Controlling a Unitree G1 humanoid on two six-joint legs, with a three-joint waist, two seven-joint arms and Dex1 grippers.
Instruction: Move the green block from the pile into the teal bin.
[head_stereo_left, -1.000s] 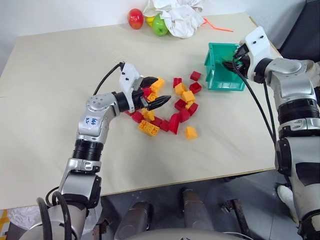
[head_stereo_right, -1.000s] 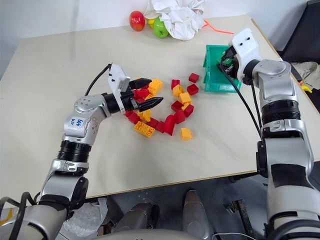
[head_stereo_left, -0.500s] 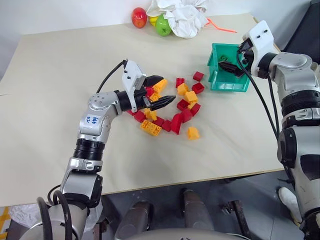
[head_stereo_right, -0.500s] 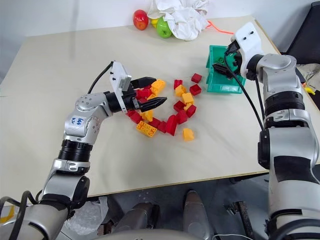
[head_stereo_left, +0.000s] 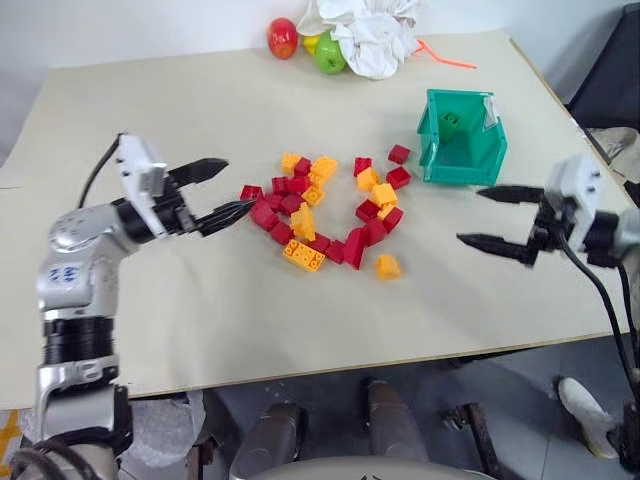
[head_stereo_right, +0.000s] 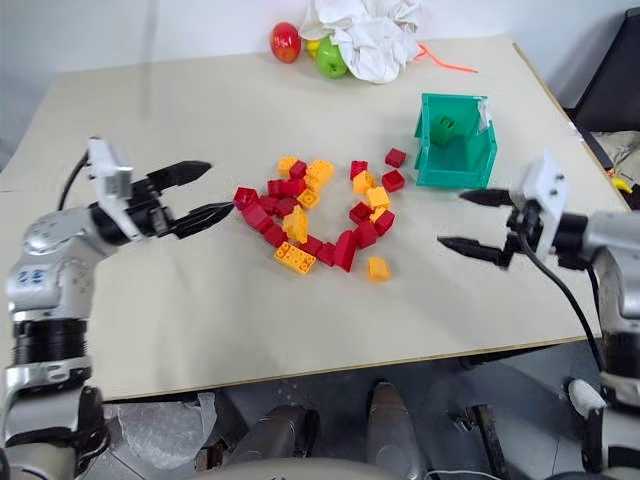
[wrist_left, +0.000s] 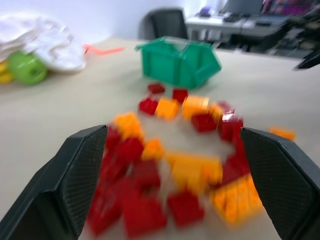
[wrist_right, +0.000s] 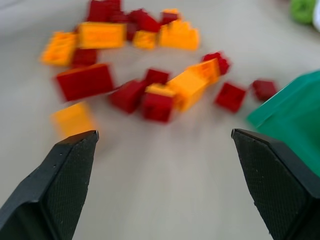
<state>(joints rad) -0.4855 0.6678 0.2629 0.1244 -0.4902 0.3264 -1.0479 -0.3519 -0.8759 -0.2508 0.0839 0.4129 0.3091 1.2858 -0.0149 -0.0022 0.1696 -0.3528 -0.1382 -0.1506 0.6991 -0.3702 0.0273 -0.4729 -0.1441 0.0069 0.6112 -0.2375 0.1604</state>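
Both pincers, the left pincer (head_stereo_left: 213, 188) and the right pincer (head_stereo_left: 500, 219), hung released and empty on either side of the pile (head_stereo_left: 330, 210) on the desk (head_stereo_left: 200, 300), evidently because the green block (head_stereo_left: 451, 120) already lay farther off inside the teal bin (head_stereo_left: 460, 170).

The small bright green studded block (head_stereo_right: 445, 125) and the red, yellow and orange blocks of the pile (head_stereo_right: 318, 212) look like glossy moulded plastic. The boxy teal bin (head_stereo_right: 455, 168), at two o'clock from the pile, is smooth plastic. The pale tabletop (head_stereo_right: 300, 320) looks matt. The grippers' black fingers (wrist_left: 82, 175) show finely dimpled pads.
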